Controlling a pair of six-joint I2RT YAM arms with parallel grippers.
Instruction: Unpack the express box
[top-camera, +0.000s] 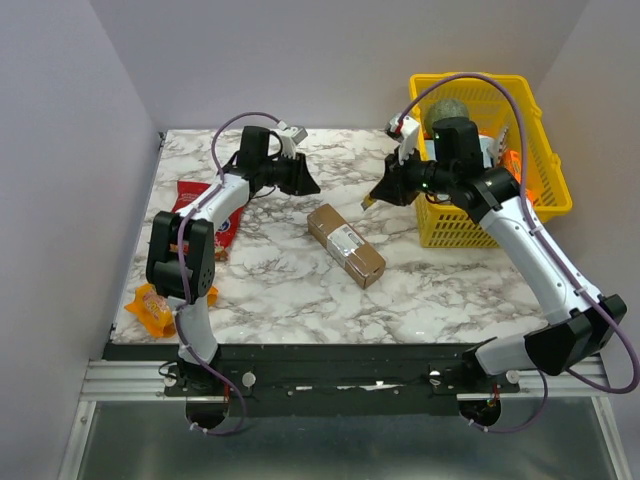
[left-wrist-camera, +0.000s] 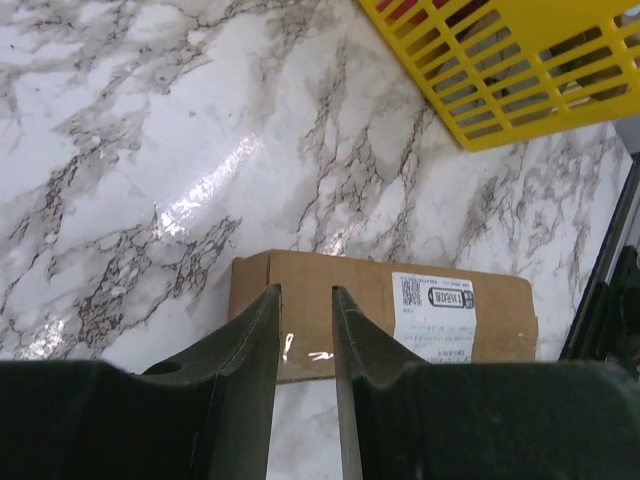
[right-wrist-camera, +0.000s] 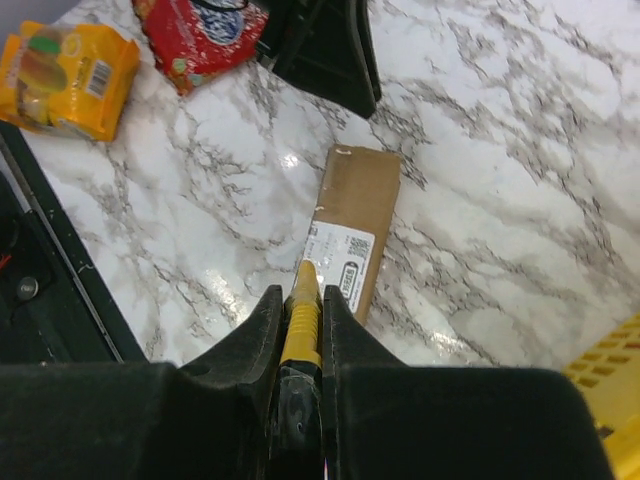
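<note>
Two grippers flank the box (top-camera: 345, 245), which lies in the middle of the table (top-camera: 260, 290) with its long axis running far-left to near-right. The right gripper (right-wrist-camera: 300, 300) clamps a yellow tool (right-wrist-camera: 299, 325), tip aimed at the labelled end just ahead. The left gripper (left-wrist-camera: 305, 295), fingers narrowly parted and empty, hovers at the bare end. The left looks nearer.

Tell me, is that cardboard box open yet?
Shut. The express box lies flat, its flaps closed and nothing spilling out.
</note>
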